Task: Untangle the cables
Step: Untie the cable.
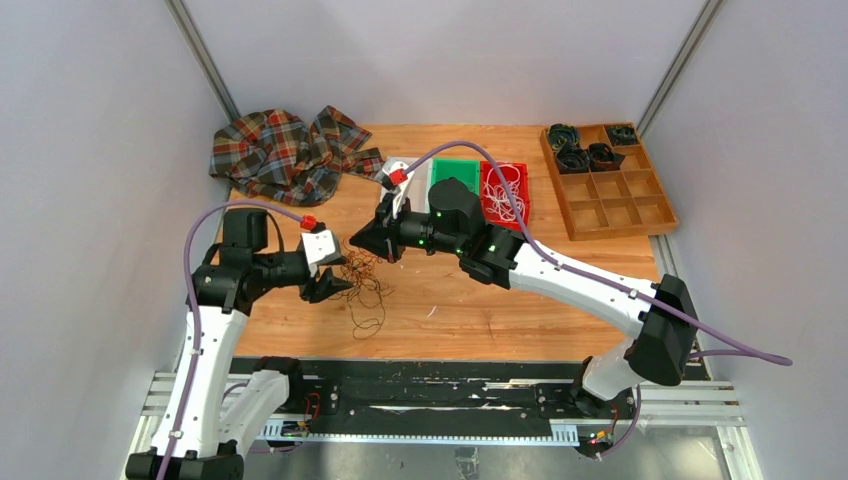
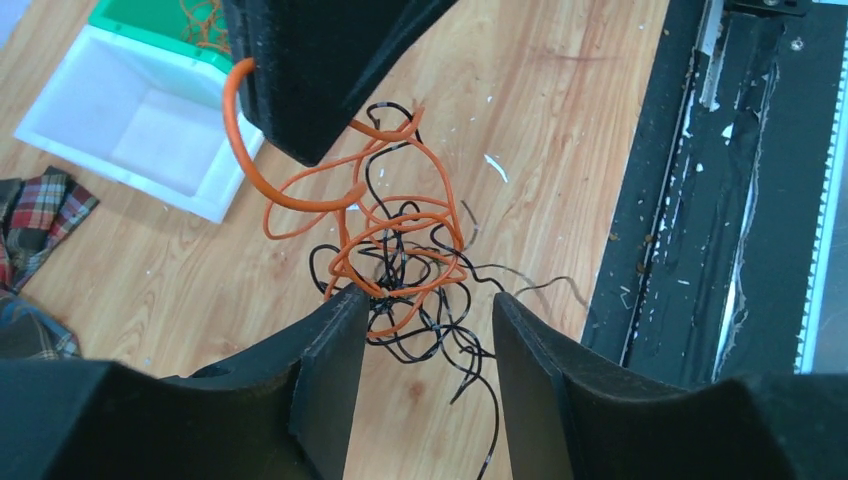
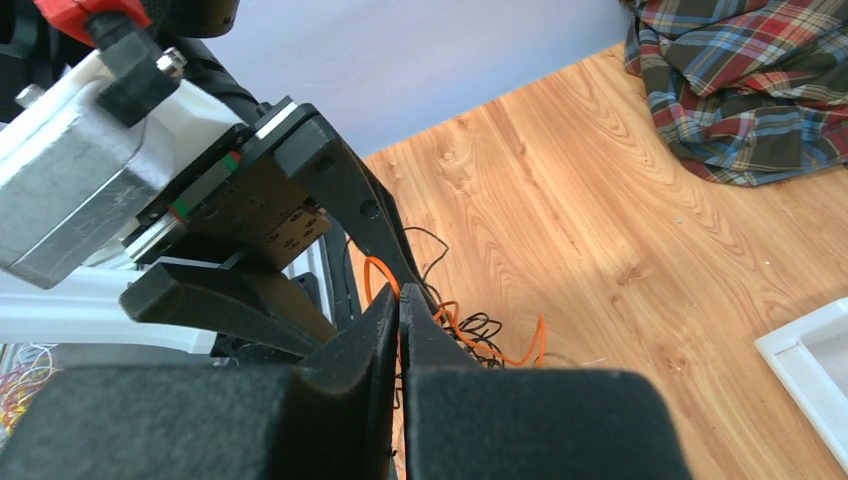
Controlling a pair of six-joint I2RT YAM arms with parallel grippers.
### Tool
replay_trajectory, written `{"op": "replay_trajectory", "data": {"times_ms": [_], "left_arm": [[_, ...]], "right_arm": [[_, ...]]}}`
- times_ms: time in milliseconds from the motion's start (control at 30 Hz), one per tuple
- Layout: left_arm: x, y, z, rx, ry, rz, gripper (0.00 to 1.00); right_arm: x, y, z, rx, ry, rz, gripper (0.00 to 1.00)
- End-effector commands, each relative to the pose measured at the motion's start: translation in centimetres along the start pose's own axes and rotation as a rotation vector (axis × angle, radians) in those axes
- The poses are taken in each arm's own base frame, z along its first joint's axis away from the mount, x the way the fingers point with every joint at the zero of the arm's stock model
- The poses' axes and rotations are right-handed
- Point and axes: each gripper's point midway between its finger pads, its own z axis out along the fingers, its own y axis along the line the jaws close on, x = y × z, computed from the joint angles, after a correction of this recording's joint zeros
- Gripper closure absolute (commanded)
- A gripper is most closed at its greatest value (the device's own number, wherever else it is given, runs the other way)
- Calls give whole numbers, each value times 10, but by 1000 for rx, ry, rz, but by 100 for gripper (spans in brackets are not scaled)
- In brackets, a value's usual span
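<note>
A tangle of thin orange and black cables point(image 1: 362, 282) hangs above the wooden table from my right gripper; it also shows in the left wrist view point(image 2: 400, 255). My right gripper point(image 1: 362, 243) is shut on an orange cable loop point(image 2: 240, 150) and holds the tangle up by it; its closed fingertips point(image 3: 400, 300) pinch the orange strand. My left gripper point(image 1: 328, 287) is open, its fingers point(image 2: 335, 340) straddling the near edge of the tangle well above the table, with black strands trailing between them point(image 2: 425, 305). White cables point(image 1: 503, 190) lie in a red bin.
A white bin point(image 1: 398, 172), a green bin point(image 1: 455, 176) and a red bin point(image 1: 519, 205) stand behind the right arm. A wooden compartment tray point(image 1: 640, 200) with dark coiled rolls is at back right. A plaid cloth point(image 1: 285, 152) is at back left. The black table rail point(image 2: 700, 200) runs nearby.
</note>
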Motion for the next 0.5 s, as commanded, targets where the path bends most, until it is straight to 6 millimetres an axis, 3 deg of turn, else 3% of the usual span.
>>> {"op": "replay_trajectory", "data": {"times_ms": [0,133,300,467], "left_arm": [[-1,13,5,-69,-31,-38,48],[10,40,11,-264,-91,-182,63],[11,50,7,-357,-126,-195,88],[28,50,10,-318,-24,-192,91]], "right_arm": [[-16,25,-6,-85,-34,1,99],[-31,31,-16,-95,-62,-21,99],[-43,22,-28,-43,-62,-35,100],[-47,0,-48,66,-67,-28,99]]}}
